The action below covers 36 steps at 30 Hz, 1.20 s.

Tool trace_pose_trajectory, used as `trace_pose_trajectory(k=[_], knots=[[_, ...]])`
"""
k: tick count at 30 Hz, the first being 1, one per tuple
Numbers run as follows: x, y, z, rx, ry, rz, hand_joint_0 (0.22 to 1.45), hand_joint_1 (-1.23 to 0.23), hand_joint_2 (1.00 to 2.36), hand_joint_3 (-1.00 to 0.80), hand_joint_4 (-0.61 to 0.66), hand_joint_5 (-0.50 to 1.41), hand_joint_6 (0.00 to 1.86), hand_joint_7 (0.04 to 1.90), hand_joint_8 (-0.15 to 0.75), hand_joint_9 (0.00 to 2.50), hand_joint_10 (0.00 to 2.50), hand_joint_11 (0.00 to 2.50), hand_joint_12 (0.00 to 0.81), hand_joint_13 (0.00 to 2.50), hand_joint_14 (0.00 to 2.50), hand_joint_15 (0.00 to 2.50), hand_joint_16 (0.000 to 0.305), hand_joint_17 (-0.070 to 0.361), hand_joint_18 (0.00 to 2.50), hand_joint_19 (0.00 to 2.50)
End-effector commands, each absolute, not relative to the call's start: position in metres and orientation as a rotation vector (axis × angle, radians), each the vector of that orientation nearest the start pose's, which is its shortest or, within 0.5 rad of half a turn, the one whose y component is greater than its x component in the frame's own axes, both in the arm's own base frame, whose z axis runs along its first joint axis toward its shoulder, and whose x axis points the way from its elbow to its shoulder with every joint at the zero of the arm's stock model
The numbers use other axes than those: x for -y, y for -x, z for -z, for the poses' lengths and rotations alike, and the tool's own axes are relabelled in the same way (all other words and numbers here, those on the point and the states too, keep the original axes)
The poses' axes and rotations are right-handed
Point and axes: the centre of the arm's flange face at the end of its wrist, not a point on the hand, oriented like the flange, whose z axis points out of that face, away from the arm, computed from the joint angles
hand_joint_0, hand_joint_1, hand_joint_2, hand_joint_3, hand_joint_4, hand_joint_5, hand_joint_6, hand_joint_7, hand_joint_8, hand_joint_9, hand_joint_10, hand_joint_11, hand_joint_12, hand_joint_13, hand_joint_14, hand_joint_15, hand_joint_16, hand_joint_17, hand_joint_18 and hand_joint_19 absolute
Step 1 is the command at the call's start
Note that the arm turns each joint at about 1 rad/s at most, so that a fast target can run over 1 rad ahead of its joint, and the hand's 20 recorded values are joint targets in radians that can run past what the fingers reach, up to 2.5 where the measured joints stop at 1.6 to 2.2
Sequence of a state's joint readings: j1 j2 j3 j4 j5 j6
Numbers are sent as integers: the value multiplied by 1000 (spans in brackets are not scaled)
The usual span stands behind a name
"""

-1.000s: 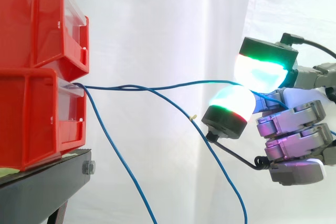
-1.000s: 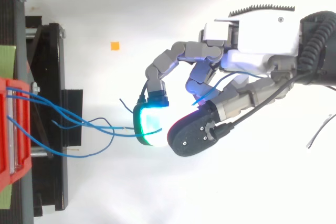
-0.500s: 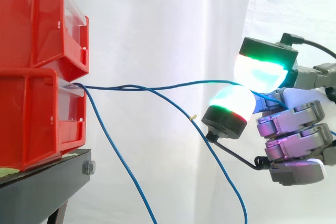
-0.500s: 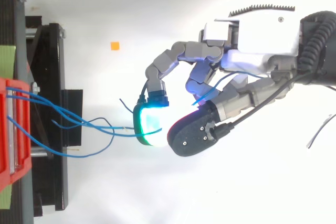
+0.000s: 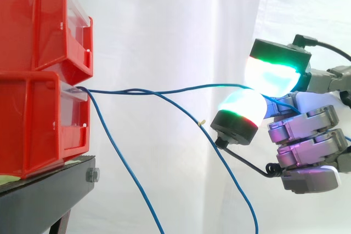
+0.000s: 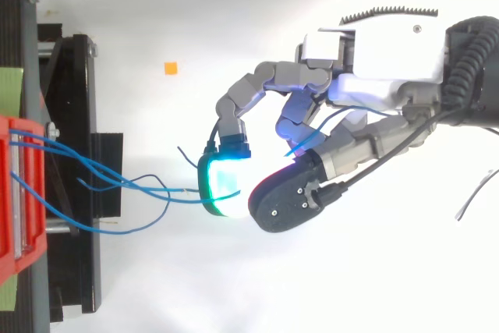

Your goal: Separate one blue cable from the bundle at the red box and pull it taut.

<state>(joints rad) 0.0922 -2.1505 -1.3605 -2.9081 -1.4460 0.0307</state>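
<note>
Grey, segmented metal hand (image 6: 355,91) with a white block-shaped housing (image 6: 390,52) on its back. Thick rounded fingertip pads (image 5: 272,76) glowing cyan and green, capped in black.

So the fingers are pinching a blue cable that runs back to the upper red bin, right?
Not quite. In the side view, the blue cable pinched between the hand's fingers runs back to the lower red bin.

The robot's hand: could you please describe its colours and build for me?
The hand has a white housing with a ribbed edge and grey segmented fingers. Its fingertips are thick rounded pads on black caps, glowing white to cyan, one edged green, another red.
</note>
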Motion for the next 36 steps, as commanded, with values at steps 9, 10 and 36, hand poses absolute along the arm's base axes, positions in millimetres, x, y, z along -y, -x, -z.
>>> trace_pose_trajectory(k=[9,10,36], knots=[[82,-693,-264,-1275,-1338,-1126,633,-744,1018,-205,12,-109,886,1076,208,1159,1534,1385,283,977,1979,1409,29,65,1057,1273],[82,-693,-264,-1275,-1336,-1128,632,-744,1018,-203,9,-109,886,1078,208,1160,1529,1390,283,978,1979,1408,29,65,1058,1274],[81,-694,-264,-1276,-1335,-1130,632,-743,1018,-205,5,-111,886,1068,206,1160,1503,1392,285,983,1958,1413,29,65,1058,1274]])
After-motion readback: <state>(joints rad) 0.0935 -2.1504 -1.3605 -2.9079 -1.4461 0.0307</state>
